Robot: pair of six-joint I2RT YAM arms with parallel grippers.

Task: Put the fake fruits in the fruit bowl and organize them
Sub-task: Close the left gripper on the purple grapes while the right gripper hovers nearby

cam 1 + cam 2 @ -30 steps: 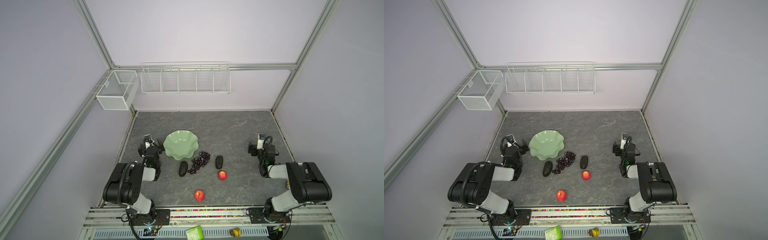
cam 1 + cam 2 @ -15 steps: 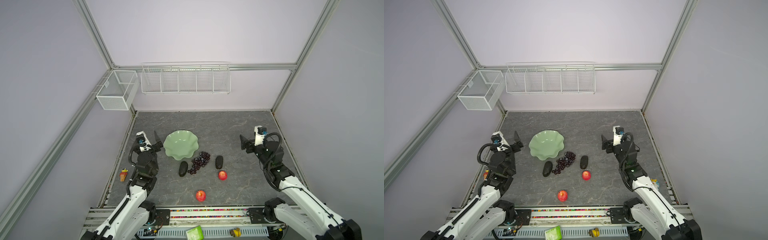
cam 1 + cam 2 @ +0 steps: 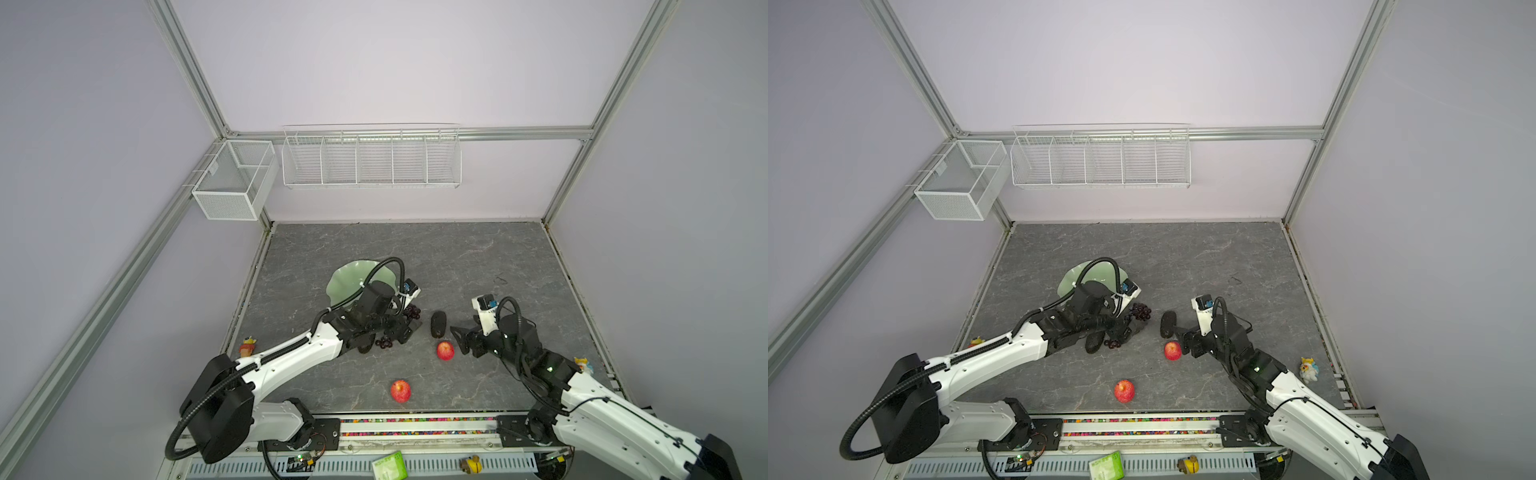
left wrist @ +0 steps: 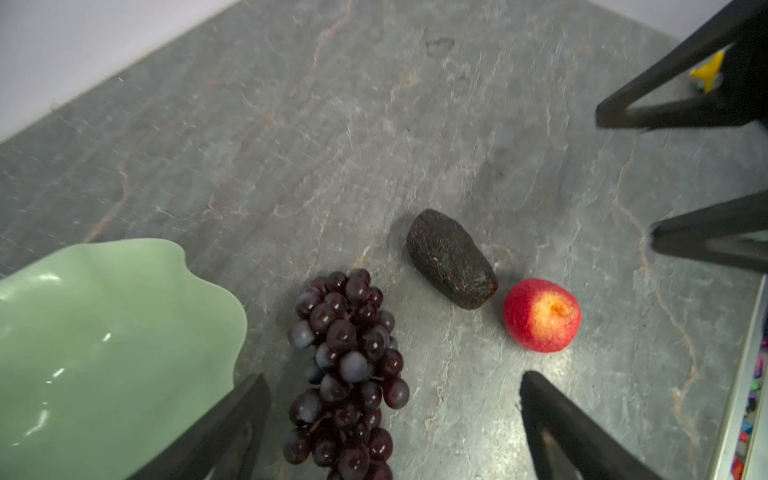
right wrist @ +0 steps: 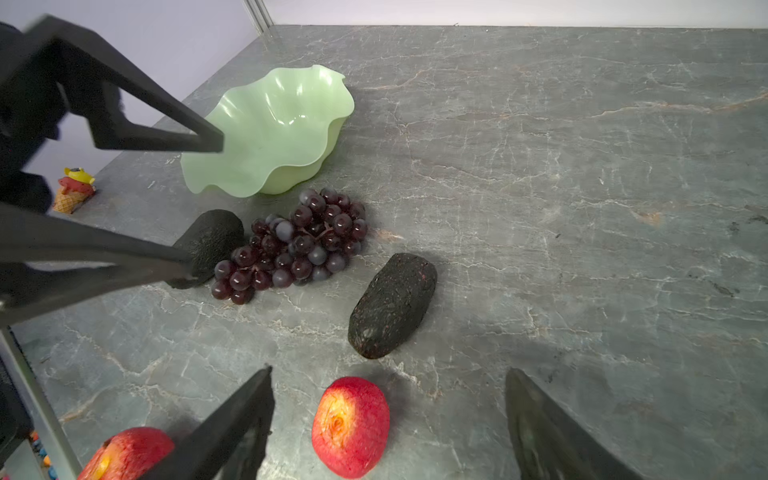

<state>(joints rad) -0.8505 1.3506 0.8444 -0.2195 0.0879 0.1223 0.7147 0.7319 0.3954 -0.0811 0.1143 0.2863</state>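
Note:
The pale green fruit bowl (image 3: 347,279) (image 5: 270,124) sits left of centre. In front of it lies the bunch of dark grapes (image 4: 349,365) (image 5: 299,245), with one blackish avocado (image 5: 216,241) on its left and another (image 3: 438,324) (image 4: 451,257) on its right. My left gripper (image 4: 392,378) (image 3: 405,328) hangs open over the grapes, its jaws astride the bunch. One red apple (image 5: 351,426) (image 3: 445,350) lies just left of my open right gripper (image 5: 389,371) (image 3: 459,338), untouched. A second apple (image 3: 400,390) (image 5: 124,455) lies near the front edge.
Two white wire baskets (image 3: 372,158) (image 3: 232,183) hang on the back and left walls. A small toy (image 3: 248,345) stands at the table's left edge and another (image 3: 1308,369) at its right edge. The two grippers are close together over the fruits.
Both arms have swung in from the table's sides to the middle. The left gripper now hangs over the grapes and the right gripper hovers to the right of the apple.

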